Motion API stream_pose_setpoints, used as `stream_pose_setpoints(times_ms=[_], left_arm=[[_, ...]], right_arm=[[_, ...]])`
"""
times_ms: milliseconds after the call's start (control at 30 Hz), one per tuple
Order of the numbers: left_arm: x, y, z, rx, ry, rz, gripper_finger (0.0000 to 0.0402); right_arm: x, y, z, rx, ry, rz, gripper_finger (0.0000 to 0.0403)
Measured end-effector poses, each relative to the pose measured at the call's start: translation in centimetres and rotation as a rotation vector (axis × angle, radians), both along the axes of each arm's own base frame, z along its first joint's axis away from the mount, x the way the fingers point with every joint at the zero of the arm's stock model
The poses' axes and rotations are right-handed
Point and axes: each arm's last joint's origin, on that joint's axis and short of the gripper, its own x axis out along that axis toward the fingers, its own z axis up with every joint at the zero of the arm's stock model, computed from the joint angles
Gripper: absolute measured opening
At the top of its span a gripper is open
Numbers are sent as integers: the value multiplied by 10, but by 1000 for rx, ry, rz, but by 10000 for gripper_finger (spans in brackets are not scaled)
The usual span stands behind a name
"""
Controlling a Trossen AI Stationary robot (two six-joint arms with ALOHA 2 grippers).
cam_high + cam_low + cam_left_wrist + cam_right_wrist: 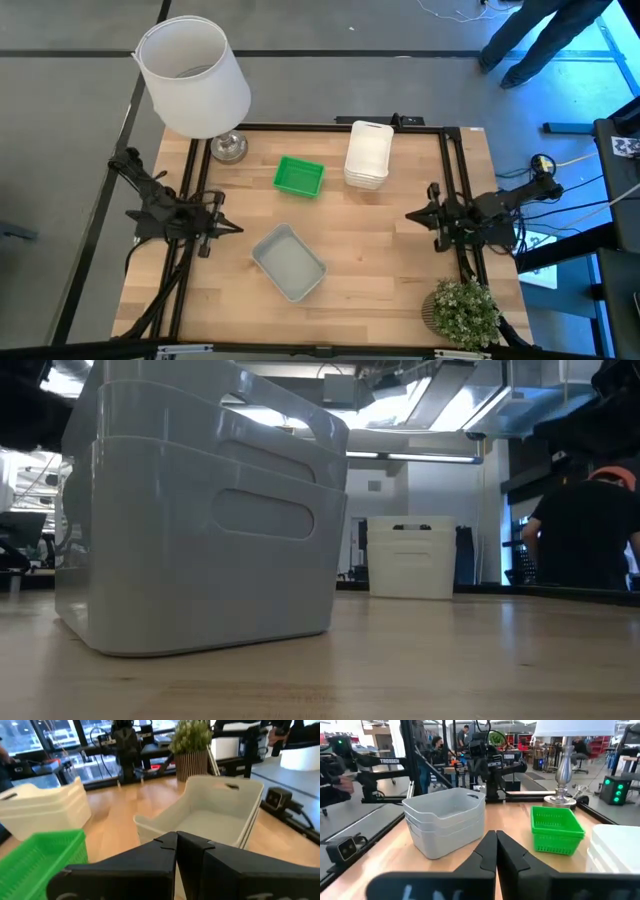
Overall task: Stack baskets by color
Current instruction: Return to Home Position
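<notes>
Three stacks of baskets rest with their bottoms on the wooden table. The green stack [299, 176] sits at the far middle, the white stack [368, 154] to its right, the grey stack [288, 261] near the front middle. The grey stack [200, 510] fills the low view, with the white stack [412, 556] behind it. My left gripper [236, 228] hangs shut at the table's left edge, its fingers [176, 845] pointing level toward the grey stack [210, 815]. My right gripper [410, 214] hangs shut at the right edge, its fingers [496, 845] pointing level across the table. Neither touches anything.
A large white lampshade [193, 75] on a metal foot [228, 147] stands at the table's far left corner. A potted plant [462, 312] stands at the near right corner. A person [540, 40] stands beyond the far right edge. Bare wood lies between the stacks and both grippers.
</notes>
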Motion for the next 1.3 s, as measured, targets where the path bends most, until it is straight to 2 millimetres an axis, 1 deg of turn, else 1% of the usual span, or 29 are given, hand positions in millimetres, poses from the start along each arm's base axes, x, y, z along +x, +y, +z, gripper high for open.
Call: stream_pose_setpoints(times_ms=[67,167,267,433,533,700,900,1033,1100,1300], left_arm=[[1,-1,-4,-4,8,0,0],[1,-1,-4,0,5,-3,0],[1,-1,-4,47,0,4,0],[1,3,-4,62,-1,130,3],[1,6,-4,62,0,245,7],[0,11,-5,0,-3,396,11],[0,12,-5,16,0,432,11],[-1,12,-5,123,11,432,12],[-1,12,-5,148,14,431,12],[-1,12,-5,146,14,431,12]], right_arm=[[2,1,-6,-13,-23,2,0],[3,2,-7,-75,-59,16,0],[4,2,-7,-164,-67,16,0],[4,2,-7,-261,-69,11,0],[4,2,-7,-265,-69,12,0],[4,2,-7,-260,-68,12,0],[4,2,-7,-259,-68,12,0],[4,2,-7,-261,-68,12,0],[4,2,-7,-261,-68,12,0],[4,2,-7,-262,-67,12,0]])
